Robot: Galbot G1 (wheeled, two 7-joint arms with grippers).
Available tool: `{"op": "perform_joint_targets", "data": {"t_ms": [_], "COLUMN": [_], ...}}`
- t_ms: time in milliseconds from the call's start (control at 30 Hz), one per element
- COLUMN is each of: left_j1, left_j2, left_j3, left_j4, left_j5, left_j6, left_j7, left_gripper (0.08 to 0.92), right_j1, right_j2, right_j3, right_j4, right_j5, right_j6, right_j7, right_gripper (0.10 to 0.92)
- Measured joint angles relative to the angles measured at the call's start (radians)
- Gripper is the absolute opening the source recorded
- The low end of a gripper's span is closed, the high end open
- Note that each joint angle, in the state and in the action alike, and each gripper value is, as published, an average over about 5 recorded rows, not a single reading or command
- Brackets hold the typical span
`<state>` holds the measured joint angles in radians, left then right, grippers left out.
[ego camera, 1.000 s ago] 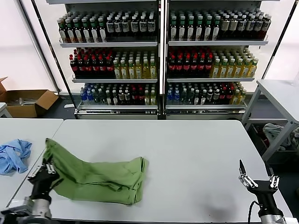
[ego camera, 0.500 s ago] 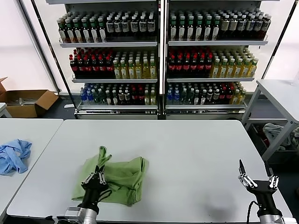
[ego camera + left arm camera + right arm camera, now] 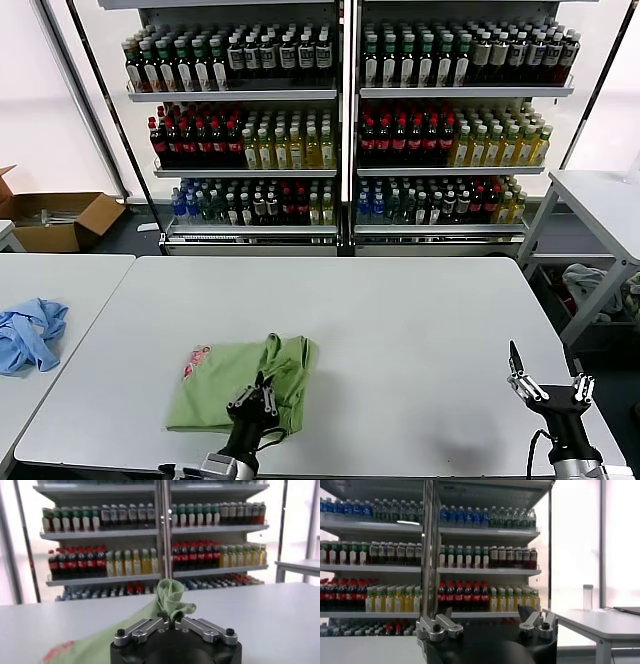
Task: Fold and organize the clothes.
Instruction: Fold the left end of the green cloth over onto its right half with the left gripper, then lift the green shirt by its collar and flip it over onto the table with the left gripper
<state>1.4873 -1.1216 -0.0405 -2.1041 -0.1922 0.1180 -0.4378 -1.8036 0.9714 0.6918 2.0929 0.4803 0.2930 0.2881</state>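
Observation:
The light green polo shirt [image 3: 235, 380] lies folded over on the white table [image 3: 400, 320], left of centre near the front edge, its red-and-white logo [image 3: 196, 362] showing at its left end. My left gripper [image 3: 258, 392] is shut on a bunched fold of the shirt [image 3: 172, 597] at its right front part, holding it slightly raised. My right gripper [image 3: 546, 385] is open and empty above the table's front right corner, far from the shirt.
A light blue garment [image 3: 30, 335] lies on a separate table to the left. Shelves of bottled drinks [image 3: 340, 130] stand behind the table. Another table [image 3: 600, 200] is at the right, and a cardboard box [image 3: 55, 220] sits on the floor at the far left.
My left gripper has carried the shirt's left part rightward over the rest, folding it. The logo now faces up. The right arm has not moved.

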Motion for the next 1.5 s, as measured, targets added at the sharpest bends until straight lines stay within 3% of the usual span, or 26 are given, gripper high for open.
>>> {"op": "perform_joint_targets", "data": {"t_ms": [433,667,833,1033,1200,1500], "left_j1": [-0.103,-0.111,-0.103,-0.087,-0.052,0.036], "left_j2": [-0.026,-0.001,0.048,0.129,0.18,0.193], "left_j3": [0.124,0.168,0.157,0.051,-0.1,-0.256], "left_j4": [0.117,0.148,0.078,-0.061,-0.103,-0.035], "left_j5": [0.019,0.034,0.005,-0.094,-0.207,-0.322], "left_j6": [0.031,0.009,0.011,0.041,0.059,0.058], "left_j7": [-0.013,0.004,0.014,0.009,0.006,0.014], "left_gripper": [0.13,0.32,0.458,0.632,0.773,0.823], "right_j1": [0.001,0.004,0.005,0.01,0.011,0.008], "right_j2": [0.006,0.006,0.007,0.001,-0.004,-0.01], "right_j3": [-0.011,-0.013,-0.014,-0.011,-0.01,-0.005], "right_j4": [-0.003,0.008,0.016,0.025,0.025,0.023], "right_j5": [-0.01,-0.012,-0.014,-0.012,-0.006,0.002], "right_j6": [0.003,-0.011,-0.021,-0.029,-0.034,-0.04], "right_j7": [-0.001,-0.011,-0.015,-0.016,-0.016,-0.017], "right_gripper": [0.823,0.823,0.823,0.823,0.823,0.823]}}
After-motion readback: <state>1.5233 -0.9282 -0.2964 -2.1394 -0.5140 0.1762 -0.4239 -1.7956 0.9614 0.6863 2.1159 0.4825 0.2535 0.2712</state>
